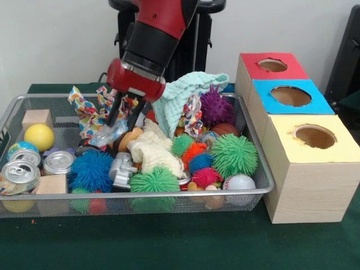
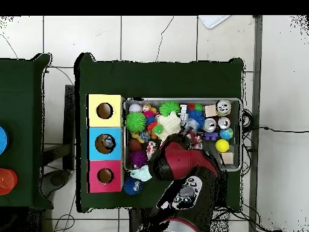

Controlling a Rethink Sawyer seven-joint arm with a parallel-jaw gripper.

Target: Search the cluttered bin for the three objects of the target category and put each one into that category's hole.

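The wire mesh bin (image 1: pixel 256 163) is full of toys. My gripper (image 1: pixel 125 122) reaches down into its back middle, jaws a little apart. Its fingertips (image 1: pixel 115 117) stand just above a see-through creased plastic bottle (image 1: pixel 107 135) that lies among the patterned cloth. I cannot tell whether they touch it. Another bottle shows by the purple spiky ball. The red-topped hole (image 1: pixel 273 65) is on the far box to the right of the bin. In the overhead view my arm (image 2: pixel 181 163) covers most of the gripper; the bottle, the bin's rim (image 2: pixel 241 133) and the red hole (image 2: pixel 105 176) show.
Silver cans (image 1: pixel 19 171) and a yellow ball (image 1: pixel 39 136) lie at the left. Spiky balls (image 1: pixel 233 154), a baseball (image 1: pixel 239 183) and a teal towel (image 1: pixel 185 93) fill the middle and right. The blue hole (image 1: pixel 290 95) and the yellow hole (image 1: pixel 315 136) stand nearer.
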